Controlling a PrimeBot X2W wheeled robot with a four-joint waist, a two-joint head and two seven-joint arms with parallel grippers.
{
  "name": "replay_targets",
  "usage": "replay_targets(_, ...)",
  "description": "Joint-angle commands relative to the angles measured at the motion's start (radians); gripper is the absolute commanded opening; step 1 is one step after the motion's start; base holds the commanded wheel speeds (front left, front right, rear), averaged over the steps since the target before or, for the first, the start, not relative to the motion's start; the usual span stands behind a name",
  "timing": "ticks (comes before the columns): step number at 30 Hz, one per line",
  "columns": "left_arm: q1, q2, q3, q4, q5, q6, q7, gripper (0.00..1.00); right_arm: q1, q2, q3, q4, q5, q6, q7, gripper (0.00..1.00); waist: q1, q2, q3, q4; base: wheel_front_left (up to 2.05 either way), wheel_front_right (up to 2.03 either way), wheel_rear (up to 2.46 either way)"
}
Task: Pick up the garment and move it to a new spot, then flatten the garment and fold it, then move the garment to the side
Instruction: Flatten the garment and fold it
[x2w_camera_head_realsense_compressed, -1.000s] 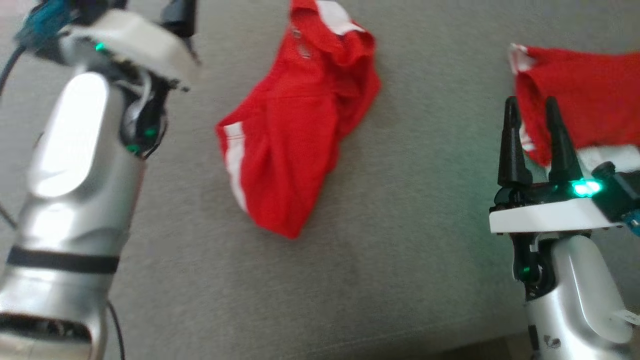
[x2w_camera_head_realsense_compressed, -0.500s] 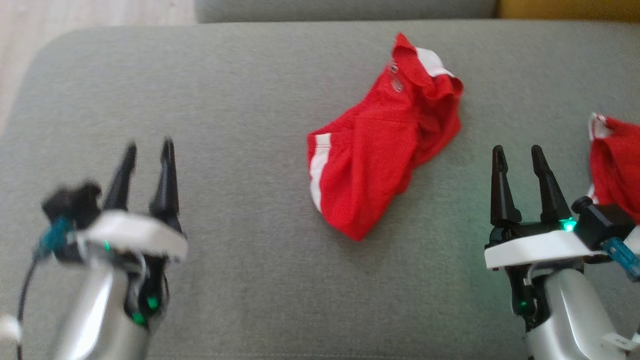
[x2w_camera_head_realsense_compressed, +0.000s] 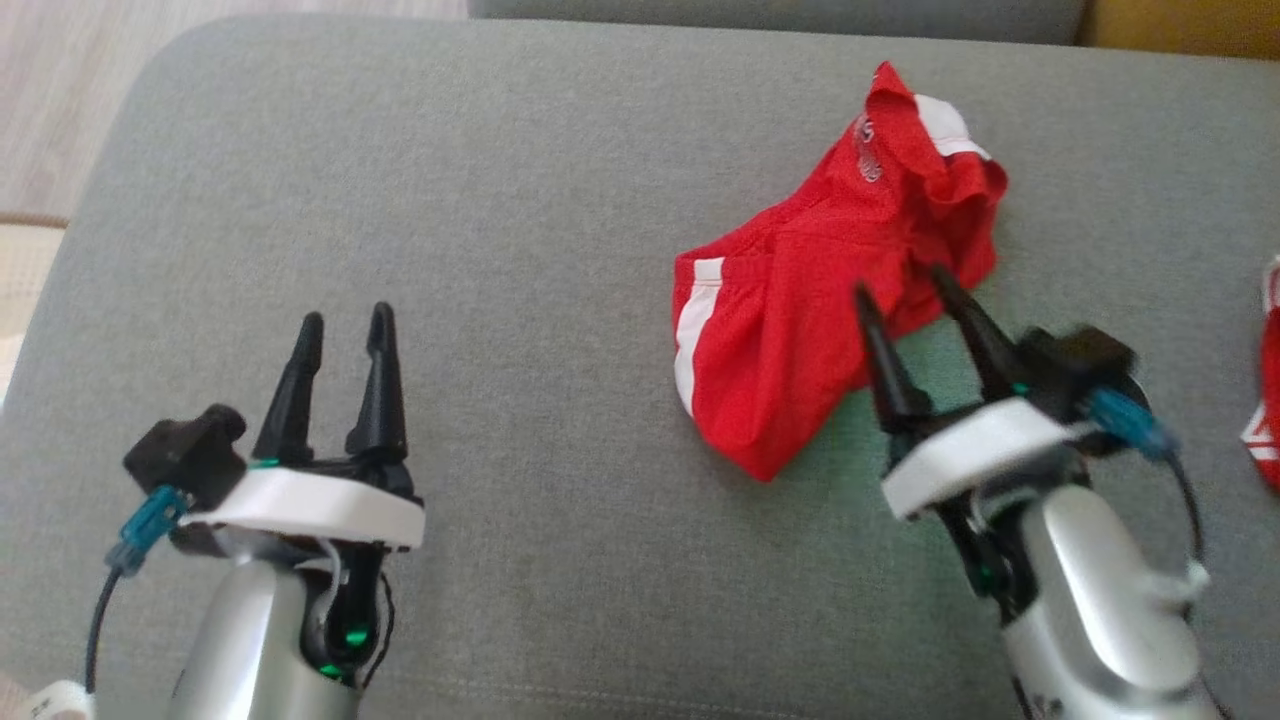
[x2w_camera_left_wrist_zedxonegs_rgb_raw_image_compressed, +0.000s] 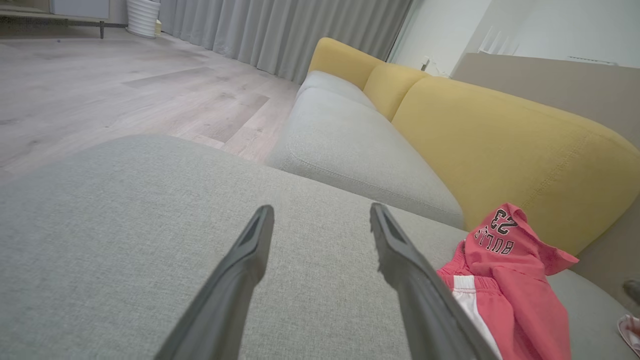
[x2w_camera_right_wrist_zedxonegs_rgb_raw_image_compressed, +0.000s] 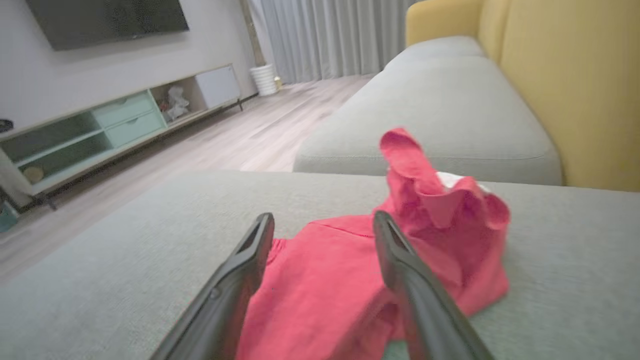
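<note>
The garment (x2w_camera_head_realsense_compressed: 800, 330) lies crumpled — red, white-striped — on the cushion (x2w_camera_head_realsense_compressed: 500, 250).

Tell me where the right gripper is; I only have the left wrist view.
Observer: In the head view, the right gripper is open, fingertips over the red garment's near right edge.
Operator: Has it pinched any cloth?
Observer: No. In the right wrist view its fingers stand apart, with the garment showing between them.
Operator: Anything else to its right?
Observer: Another red cloth lies at the head view's right edge, apart from the garment.
</note>
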Motion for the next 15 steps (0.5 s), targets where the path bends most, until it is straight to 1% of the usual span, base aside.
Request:
replay_targets(1, -0.049, 0.004, 0.037, -0.026, 0.008, -0.009, -0.009, 1.00, -0.062, -0.009, 0.046, -0.033, -0.004, -0.001, 0.029, 1.00, 0.0000, 0.0000, 0.013, 0.013, 0.00, 0.00, 0.00)
replay_targets(4, -0.053, -0.009, 0.029, -0.010, 0.011, -0.021, -0.009, 1.00, -0.124, -0.030, 0.111, -0.011, -0.005, -0.001, 0.100, 1.00, 0.0000, 0.0000, 0.029, 0.035, 0.00, 0.00, 0.00)
replay_targets(8, -0.061, -0.019, 0.015, 0.009, 0.005, -0.032, -0.009, 1.00, -0.220, -0.079, 0.206, 0.049, -0.002, -0.001, 0.186, 1.00, 0.0000, 0.0000, 0.045, 0.075, 0.00, 0.00, 0.00)
replay_targets(15, -0.066, -0.021, -0.025, 0.018, -0.053, -0.032, -0.009, 1.00, -0.374, -0.187, 0.391, 0.175, 0.090, -0.001, 0.341, 1.00, 0.0000, 0.0000, 0.065, 0.140, 0.00, 0.00, 0.00)
